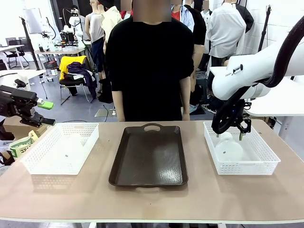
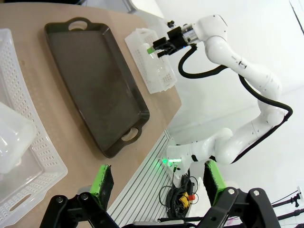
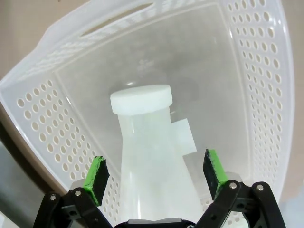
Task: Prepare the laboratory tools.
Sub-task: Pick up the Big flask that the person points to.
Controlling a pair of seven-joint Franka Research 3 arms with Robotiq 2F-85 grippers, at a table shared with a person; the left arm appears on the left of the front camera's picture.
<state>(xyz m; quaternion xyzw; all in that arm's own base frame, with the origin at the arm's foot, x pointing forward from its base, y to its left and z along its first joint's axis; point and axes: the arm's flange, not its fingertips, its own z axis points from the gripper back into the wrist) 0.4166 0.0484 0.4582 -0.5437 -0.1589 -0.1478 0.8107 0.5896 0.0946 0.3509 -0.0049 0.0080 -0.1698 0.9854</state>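
One frosted-white conical flask [image 1: 228, 150] rests in the white mesh basket [image 1: 266, 161] on the right. My right gripper [image 1: 231, 135] hangs just over it, open. In the right wrist view the capped flask [image 3: 142, 137] sits between the spread green pads [image 3: 97, 174] of the right gripper [image 3: 156, 175], without touching them. A translucent white beaker-like container lies in the left mesh basket [image 1: 35, 161], and shows at the picture's left edge in the left wrist view. My left gripper [image 1: 46, 114] is open, off the table's left end, holding nothing.
A dark brown tray [image 1: 149, 156] with handles lies between the two baskets. A person in a black shirt [image 1: 149, 61] stands at the far side. A cardboard box [image 1: 21, 142] sits beside the table's left end. The left wrist view shows the tray [image 2: 95, 80] and right basket [image 2: 152, 71].
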